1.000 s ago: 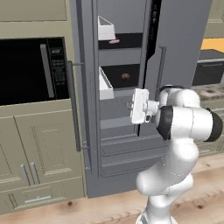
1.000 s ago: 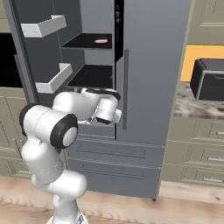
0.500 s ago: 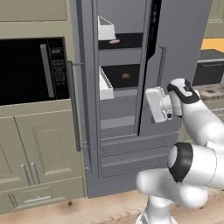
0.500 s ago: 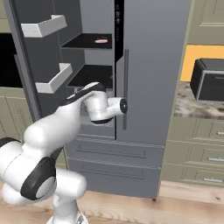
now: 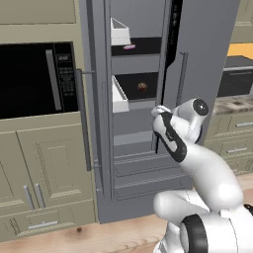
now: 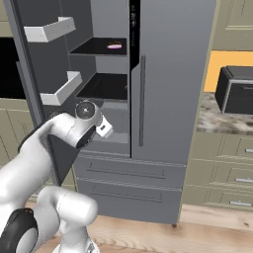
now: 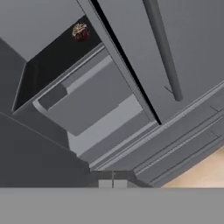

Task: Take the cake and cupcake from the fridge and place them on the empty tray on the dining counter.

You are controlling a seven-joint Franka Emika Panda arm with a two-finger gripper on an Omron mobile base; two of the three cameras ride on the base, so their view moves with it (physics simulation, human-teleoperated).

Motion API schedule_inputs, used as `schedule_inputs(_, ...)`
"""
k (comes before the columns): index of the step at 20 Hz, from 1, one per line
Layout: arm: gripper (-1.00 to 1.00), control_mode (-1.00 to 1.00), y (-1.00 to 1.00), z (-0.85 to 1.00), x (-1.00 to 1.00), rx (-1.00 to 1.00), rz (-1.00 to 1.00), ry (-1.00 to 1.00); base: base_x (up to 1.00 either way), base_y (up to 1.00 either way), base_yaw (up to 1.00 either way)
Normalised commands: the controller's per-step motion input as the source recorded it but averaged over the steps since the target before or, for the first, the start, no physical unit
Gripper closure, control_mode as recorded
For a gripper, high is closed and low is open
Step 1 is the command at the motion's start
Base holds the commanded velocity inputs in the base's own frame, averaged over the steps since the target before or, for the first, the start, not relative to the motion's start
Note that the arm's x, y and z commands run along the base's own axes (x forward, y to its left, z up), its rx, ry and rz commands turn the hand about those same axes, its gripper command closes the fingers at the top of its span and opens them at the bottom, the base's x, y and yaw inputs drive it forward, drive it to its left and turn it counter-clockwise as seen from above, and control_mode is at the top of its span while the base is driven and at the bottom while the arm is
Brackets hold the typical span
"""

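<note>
Cupcake [image 5: 142, 87] sits about halfway back on the fridge's [image 6: 173, 74] middle black shelf, towards that shelf's right end, just beside the edge of the closed right door. The cake [image 5: 129, 47] (a pale pink sliver from here) lies on the shelf above, near its front edge. Both rest where cold storage puts them, so you have to reach in through the opened left side.

Your gripper [image 7: 112, 184] hangs below and in front of the middle shelf with its jaws closed together and nothing between them; the hand camera looks up past the drawer fronts at the cupcake, well apart from the fingertips. Shut jaws suit travelling, I judge, but you will need to part them before going in.

Room is narrow. The right door's edge and its long bar handle [image 6: 142, 101] bound the opening on one side, and the swung-out left door with its white bins [image 6: 62, 88] bounds the other. The shelf above caps the cupcake's bay, so I would come in level from the front rather than from overhead.
</note>
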Motion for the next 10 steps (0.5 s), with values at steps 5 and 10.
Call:
schedule_inputs(5, 1.0, -1.0, -0.22, 0.15, 0.31, -0.02, -0.03, 0.05, 0.0, 0.0, 0.0)
schedule_inputs(10, 1.0, -1.0, -0.16, 0.04, 0.5, -0.46, 0.0, -0.15, 0.0, 0.0, 0.0)
